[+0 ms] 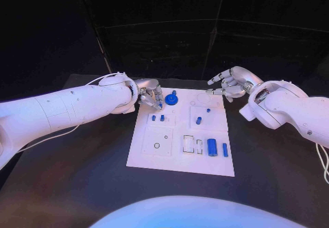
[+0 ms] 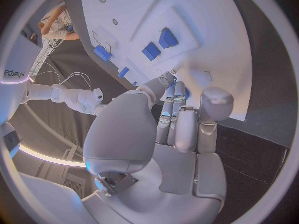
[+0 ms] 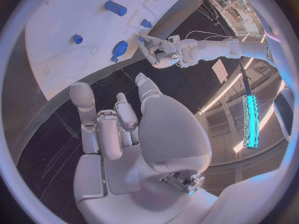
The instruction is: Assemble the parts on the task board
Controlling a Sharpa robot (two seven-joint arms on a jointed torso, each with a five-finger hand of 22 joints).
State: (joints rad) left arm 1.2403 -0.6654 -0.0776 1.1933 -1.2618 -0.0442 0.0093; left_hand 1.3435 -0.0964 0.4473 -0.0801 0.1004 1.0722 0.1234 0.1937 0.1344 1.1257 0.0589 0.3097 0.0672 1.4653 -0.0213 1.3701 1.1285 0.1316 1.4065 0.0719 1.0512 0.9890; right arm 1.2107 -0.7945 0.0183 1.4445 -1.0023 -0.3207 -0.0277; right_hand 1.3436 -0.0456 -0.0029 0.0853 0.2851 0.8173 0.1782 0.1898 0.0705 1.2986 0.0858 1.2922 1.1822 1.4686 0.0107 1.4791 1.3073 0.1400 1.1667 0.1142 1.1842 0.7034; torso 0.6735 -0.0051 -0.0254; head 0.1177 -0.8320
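The white task board lies mid-table. A round blue part sits at its far left corner, also seen as the round part from the right wrist. My left hand hovers right beside it, fingers extended, palm empty; I cannot tell if the fingertips touch it. My right hand hangs over the board's far right corner with fingers spread and nothing in them. Two small blue pieces, a blue peg, a blue cylinder and a thin blue bar rest on the board.
Bare black table surrounds the board on the left, right and near sides. Rectangular recesses and small holes mark the board's near half. A dark wall rises behind the table.
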